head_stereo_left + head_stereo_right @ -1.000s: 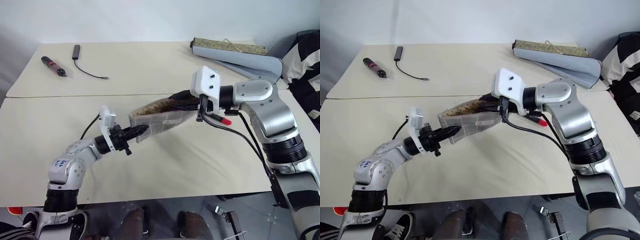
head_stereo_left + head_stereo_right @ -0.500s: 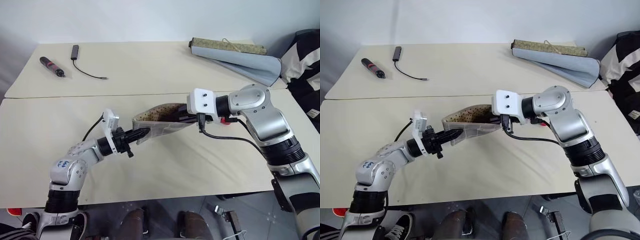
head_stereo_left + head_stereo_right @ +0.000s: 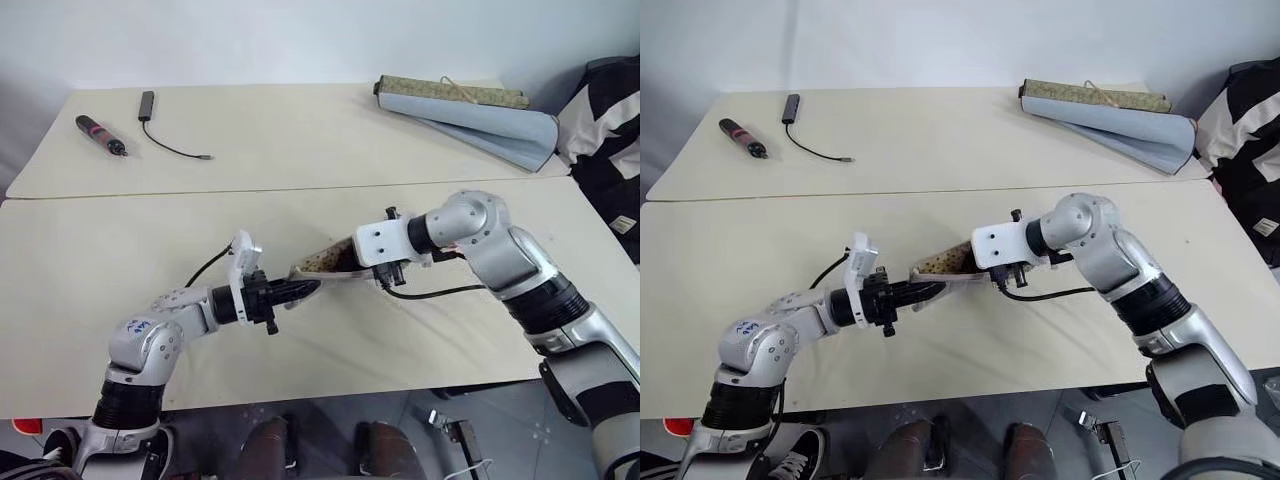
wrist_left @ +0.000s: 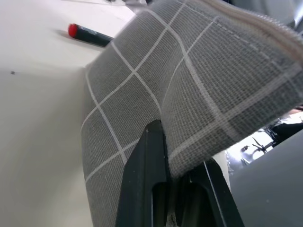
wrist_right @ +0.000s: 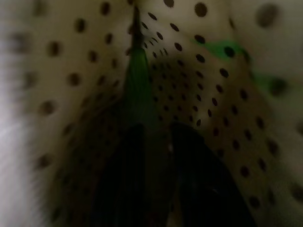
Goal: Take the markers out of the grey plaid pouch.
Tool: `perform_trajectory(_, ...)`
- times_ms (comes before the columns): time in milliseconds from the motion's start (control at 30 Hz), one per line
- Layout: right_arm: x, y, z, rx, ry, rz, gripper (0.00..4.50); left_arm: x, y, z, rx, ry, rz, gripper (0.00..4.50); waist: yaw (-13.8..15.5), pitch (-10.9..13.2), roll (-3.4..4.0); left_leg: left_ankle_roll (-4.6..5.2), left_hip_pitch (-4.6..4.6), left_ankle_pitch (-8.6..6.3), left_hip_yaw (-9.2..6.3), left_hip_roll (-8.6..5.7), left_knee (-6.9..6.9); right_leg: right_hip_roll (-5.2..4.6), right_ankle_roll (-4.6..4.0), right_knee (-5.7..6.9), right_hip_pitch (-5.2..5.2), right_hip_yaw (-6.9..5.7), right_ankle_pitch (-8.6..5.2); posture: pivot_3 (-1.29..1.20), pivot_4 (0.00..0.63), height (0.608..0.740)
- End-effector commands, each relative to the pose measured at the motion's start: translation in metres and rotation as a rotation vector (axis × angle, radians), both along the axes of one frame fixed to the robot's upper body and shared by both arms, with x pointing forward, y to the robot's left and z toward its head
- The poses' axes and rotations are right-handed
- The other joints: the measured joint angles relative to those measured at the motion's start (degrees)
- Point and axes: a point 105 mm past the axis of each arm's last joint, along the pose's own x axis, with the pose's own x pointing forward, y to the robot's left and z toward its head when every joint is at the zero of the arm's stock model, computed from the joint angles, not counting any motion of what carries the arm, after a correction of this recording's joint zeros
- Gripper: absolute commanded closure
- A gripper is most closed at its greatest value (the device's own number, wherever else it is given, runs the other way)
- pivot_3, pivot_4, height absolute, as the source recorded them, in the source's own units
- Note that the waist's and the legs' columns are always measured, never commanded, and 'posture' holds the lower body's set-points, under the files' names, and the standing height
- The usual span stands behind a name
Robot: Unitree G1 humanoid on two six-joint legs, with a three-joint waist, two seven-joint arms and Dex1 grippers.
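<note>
The grey plaid pouch (image 3: 325, 262) hangs just above the near table, its mouth turned toward my right arm. My left gripper (image 3: 300, 292) is shut on the pouch's closed end, and its black fingers (image 4: 147, 175) pinch the checked fabric. My right gripper (image 5: 161, 137) is inside the pouch mouth, open by a narrow gap, among the dotted tan lining. The light-green marker (image 5: 137, 75) lies in the pouch just ahead of one finger. The red-capped marker (image 4: 90, 34) lies on the table beyond the pouch.
A black tool with a pink band (image 3: 100, 133) and a dark adapter with its cable (image 3: 165, 135) lie on the far table at the left. A rolled blue-grey mat (image 3: 470, 108) lies at the far right. Black-and-white striped cloth (image 3: 610, 110) is at the right edge.
My right gripper came down and pushed into the pouch mouth. The pouch sank toward the table, and my left gripper moved a little right and down with it.
</note>
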Motion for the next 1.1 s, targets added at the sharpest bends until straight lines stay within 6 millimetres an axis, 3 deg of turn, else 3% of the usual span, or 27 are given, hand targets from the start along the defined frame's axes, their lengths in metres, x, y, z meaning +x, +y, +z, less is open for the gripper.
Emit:
perform_trajectory(33,0.002,0.009,0.002,-0.021,-0.037,0.026,3.62,-0.006,-0.003,0.007,-0.044,-0.005,-0.044,4.50,0.00,0.00,0.00,0.01,0.00,0.01,0.00,0.00,0.00,0.00,0.00,0.00,0.00,0.00,0.00,0.00,0.150,0.740)
perform_trajectory(167,0.001,0.017,0.004,0.021,0.001,0.010,3.45,-0.004,-0.001,0.013,-0.093,0.013,-0.032,4.50,-0.02,0.00,0.00,0.02,0.00,0.01,-0.01,0.00,0.00,0.00,0.00,0.01,0.01,0.00,0.00,0.00,0.150,0.740)
perform_trajectory(233,0.002,0.018,0.005,0.016,-0.013,0.016,3.04,-0.005,0.000,0.014,-0.133,0.048,-0.038,4.50,-0.04,0.00,0.00,0.04,0.00,0.02,-0.02,0.00,0.00,0.00,0.00,0.01,0.01,0.00,0.00,0.00,0.150,0.740)
perform_trajectory(367,-0.006,0.022,0.008,-0.005,0.000,0.056,1.75,-0.004,0.007,0.014,-0.204,0.115,-0.030,4.50,-0.08,0.00,0.00,0.06,-0.01,0.03,-0.04,0.00,0.02,0.00,0.00,0.02,0.02,-0.01,0.00,0.00,0.150,0.740)
perform_trajectory(667,0.001,0.033,-0.003,-0.043,-0.012,0.064,1.75,-0.005,0.017,-0.004,-0.214,0.235,-0.030,4.50,-0.74,0.00,0.00,0.06,0.01,0.04,-0.04,-0.01,0.04,0.01,0.00,0.08,0.03,0.00,0.00,0.00,0.150,0.740)
perform_trajectory(1100,0.012,0.038,-0.033,-0.111,0.000,0.050,1.75,-0.012,0.010,-0.001,-0.195,0.199,-0.078,4.50,-1.06,-0.01,-0.01,0.02,0.05,0.04,-0.05,-0.01,0.04,0.04,-0.04,0.17,0.01,0.05,-0.02,0.00,0.150,0.740)
